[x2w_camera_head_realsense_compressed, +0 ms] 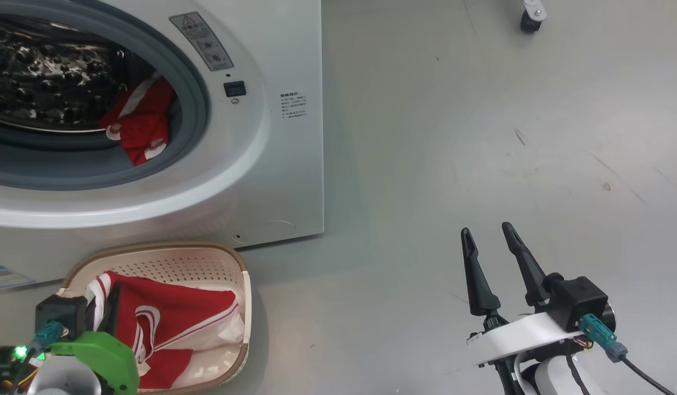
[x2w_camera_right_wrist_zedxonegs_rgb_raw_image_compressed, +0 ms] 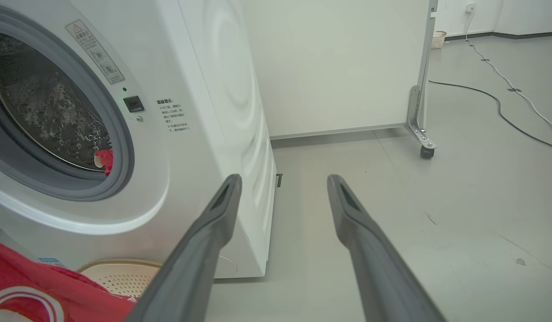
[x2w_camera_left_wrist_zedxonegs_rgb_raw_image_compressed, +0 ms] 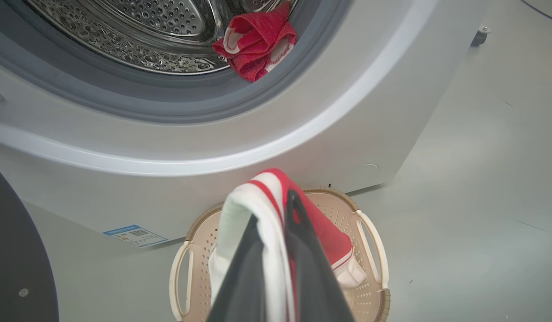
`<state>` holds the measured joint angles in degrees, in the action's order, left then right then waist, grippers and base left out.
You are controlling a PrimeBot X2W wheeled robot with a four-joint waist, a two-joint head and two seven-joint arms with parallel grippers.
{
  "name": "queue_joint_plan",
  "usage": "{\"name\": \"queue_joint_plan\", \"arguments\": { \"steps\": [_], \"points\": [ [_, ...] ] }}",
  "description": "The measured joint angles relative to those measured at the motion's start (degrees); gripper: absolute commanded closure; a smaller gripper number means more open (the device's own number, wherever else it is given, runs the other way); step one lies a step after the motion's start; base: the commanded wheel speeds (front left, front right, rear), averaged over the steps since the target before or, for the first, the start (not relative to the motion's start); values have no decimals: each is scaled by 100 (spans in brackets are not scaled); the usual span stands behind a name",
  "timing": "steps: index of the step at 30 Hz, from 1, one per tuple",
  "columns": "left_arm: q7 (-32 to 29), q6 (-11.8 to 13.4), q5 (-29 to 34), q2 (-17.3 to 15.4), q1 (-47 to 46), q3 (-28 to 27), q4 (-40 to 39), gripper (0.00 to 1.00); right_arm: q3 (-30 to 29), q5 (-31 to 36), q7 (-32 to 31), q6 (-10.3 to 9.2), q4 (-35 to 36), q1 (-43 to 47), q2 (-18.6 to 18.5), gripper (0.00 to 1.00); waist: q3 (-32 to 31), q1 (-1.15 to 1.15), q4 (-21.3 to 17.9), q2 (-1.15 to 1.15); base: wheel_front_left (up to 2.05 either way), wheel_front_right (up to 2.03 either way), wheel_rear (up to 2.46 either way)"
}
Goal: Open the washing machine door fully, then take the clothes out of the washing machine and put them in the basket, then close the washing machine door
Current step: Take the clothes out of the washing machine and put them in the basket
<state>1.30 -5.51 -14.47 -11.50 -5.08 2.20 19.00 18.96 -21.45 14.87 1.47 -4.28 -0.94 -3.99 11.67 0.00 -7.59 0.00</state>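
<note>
The washing machine [x2w_camera_head_realsense_compressed: 286, 164] stands with its drum exposed, and a red-and-white garment [x2w_camera_head_realsense_compressed: 140, 125] lies at the drum's front lip [x2w_camera_left_wrist_zedxonegs_rgb_raw_image_compressed: 257, 44]. A black curved edge [x2w_camera_left_wrist_zedxonegs_rgb_raw_image_compressed: 16, 259] at the lower left of the left wrist view looks like the open door's rim. My left gripper [x2w_camera_left_wrist_zedxonegs_rgb_raw_image_compressed: 273, 205] is shut on another red garment with white stripes [x2w_camera_left_wrist_zedxonegs_rgb_raw_image_compressed: 262, 197], held just over the cream basket [x2w_camera_left_wrist_zedxonegs_rgb_raw_image_compressed: 371, 232]. In the head view that garment [x2w_camera_head_realsense_compressed: 174, 321] drapes into the basket [x2w_camera_head_realsense_compressed: 245, 285] beside my left wrist [x2w_camera_head_realsense_compressed: 61, 315]. My right gripper [x2w_camera_head_realsense_compressed: 487, 230] hangs open over bare floor, right of the machine [x2w_camera_right_wrist_zedxonegs_rgb_raw_image_compressed: 283, 179].
A blue label sticker [x2w_camera_left_wrist_zedxonegs_rgb_raw_image_compressed: 135, 235] sits low on the washer's front. A white wheeled partition [x2w_camera_right_wrist_zedxonegs_rgb_raw_image_compressed: 338, 67] stands behind, with its caster [x2w_camera_right_wrist_zedxonegs_rgb_raw_image_compressed: 426, 150] on the floor. Cables [x2w_camera_right_wrist_zedxonegs_rgb_raw_image_compressed: 504, 105] run across the grey floor at far right. Open floor spreads right of the machine.
</note>
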Motion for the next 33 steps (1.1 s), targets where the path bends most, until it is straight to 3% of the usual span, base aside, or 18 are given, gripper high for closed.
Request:
{"name": "queue_joint_plan", "arguments": {
  "steps": [20,33],
  "points": [
    [-428,19,53,-400,-888,-200,1074,100,64,44,0,-18,210,-426,54,0,1269,0,-551,0,0,0,0],
    [-461,83,-113,-407,-1346,-421,1957,100,-16,52,0,-73,308,-712,81,0,1896,0,-746,0,0,0,0]
  ]
}}
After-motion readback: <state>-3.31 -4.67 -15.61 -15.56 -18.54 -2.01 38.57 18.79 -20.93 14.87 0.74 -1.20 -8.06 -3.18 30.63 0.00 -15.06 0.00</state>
